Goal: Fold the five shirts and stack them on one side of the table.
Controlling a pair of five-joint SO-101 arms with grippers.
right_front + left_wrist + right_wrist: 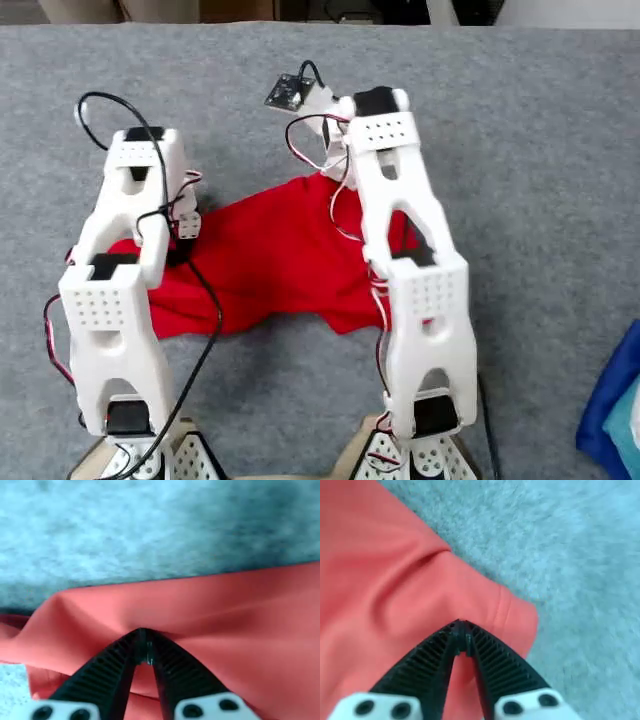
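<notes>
I see the red shirt (pixel 275 265) lying crumpled in the middle of the grey table (pixel 540 150), between my two arms and partly under both. The left gripper (pixel 144 649) is clenched on the red shirt; its black ribbed fingers (pixel 105 675) meet at the tips and the cloth puckers there, close to the shirt's edge, with bare table just beyond. The right gripper (pixel 465 639) is clamped the same way on the red shirt, tips together, near a corner of the cloth that sticks out onto the table. In the high view the left arm (pixel 120 290) is over the shirt's left end and the right arm (pixel 410 270) over its right end. Blue fabric (pixel 610 395) sits at the table's right edge, well apart from the shirt.
</notes>
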